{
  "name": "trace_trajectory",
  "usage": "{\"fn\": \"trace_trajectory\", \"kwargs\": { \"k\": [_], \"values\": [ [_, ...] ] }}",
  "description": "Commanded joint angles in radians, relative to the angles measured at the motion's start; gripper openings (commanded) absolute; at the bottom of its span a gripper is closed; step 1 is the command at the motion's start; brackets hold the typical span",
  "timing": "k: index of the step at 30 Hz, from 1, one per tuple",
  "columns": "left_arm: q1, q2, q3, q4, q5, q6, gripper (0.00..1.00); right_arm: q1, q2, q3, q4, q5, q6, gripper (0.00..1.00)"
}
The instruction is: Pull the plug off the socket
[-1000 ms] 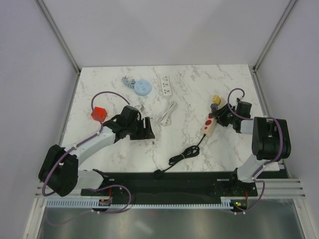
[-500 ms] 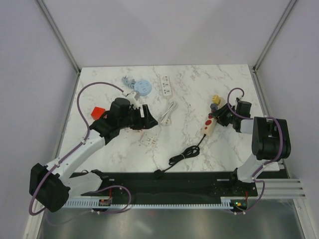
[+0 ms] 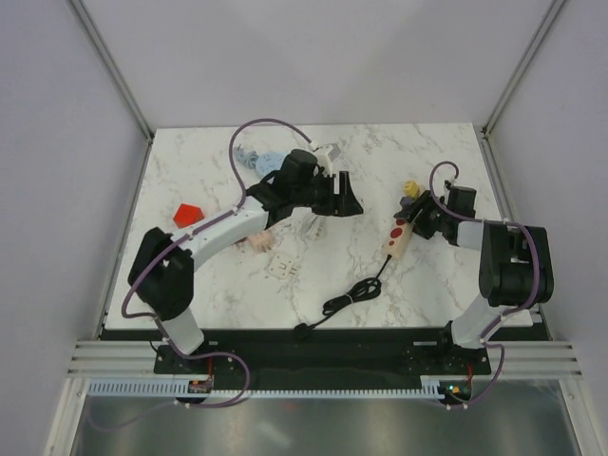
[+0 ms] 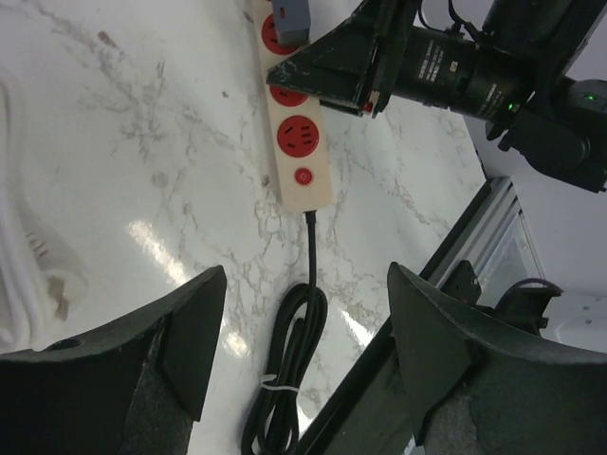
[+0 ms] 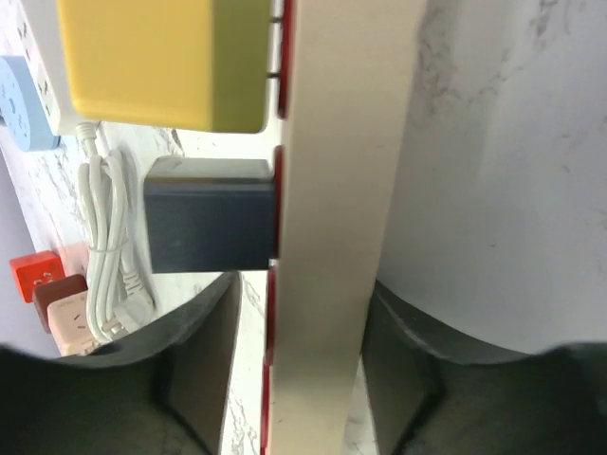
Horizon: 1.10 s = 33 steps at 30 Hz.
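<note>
A beige power strip [image 3: 397, 237] with red sockets lies at the right of the table. A yellow plug [image 3: 411, 188] and a grey plug [image 3: 407, 203] sit in its far sockets. My right gripper [image 3: 418, 220] straddles the strip just below the grey plug. In the right wrist view the strip [image 5: 332, 237] stands between the fingers [image 5: 199, 360], with the grey plug [image 5: 209, 213] and the yellow plug [image 5: 161, 62] beyond. My left gripper [image 3: 347, 195] is open and empty, hovering left of the strip. The left wrist view shows the strip [image 4: 292, 142] ahead of the left gripper [image 4: 303, 284].
The strip's black cord [image 3: 347, 299] coils toward the near edge. A white cable [image 3: 313, 226], a white power strip [image 3: 328, 150], a blue disc [image 3: 269, 161], a red cube [image 3: 187, 215], a pink adaptor [image 3: 258, 241] and a small white socket [image 3: 283, 270] lie to the left.
My left arm has swung from the left side of the table up and to the right, toward the beige strip, with its gripper open. The right arm has stayed on the strip.
</note>
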<state>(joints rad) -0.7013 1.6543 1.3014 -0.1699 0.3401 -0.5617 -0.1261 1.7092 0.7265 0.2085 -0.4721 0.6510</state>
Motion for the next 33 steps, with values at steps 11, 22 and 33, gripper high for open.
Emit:
{"fn": "trace_trajectory", "kwargs": {
  "k": [11,22,33],
  "values": [
    [-0.023,0.331,0.438,-0.039,0.060,0.075,0.73,0.009,-0.062,-0.068,-0.155,0.081,-0.099,0.74],
    [-0.059,0.484,0.587,-0.049,0.053,0.057,0.64,0.009,-0.109,-0.148,-0.090,0.101,-0.123,0.00],
    [-0.086,0.619,0.693,-0.085,-0.018,0.025,0.73,0.008,-0.069,-0.160,-0.041,0.089,-0.106,0.00]
  ]
}}
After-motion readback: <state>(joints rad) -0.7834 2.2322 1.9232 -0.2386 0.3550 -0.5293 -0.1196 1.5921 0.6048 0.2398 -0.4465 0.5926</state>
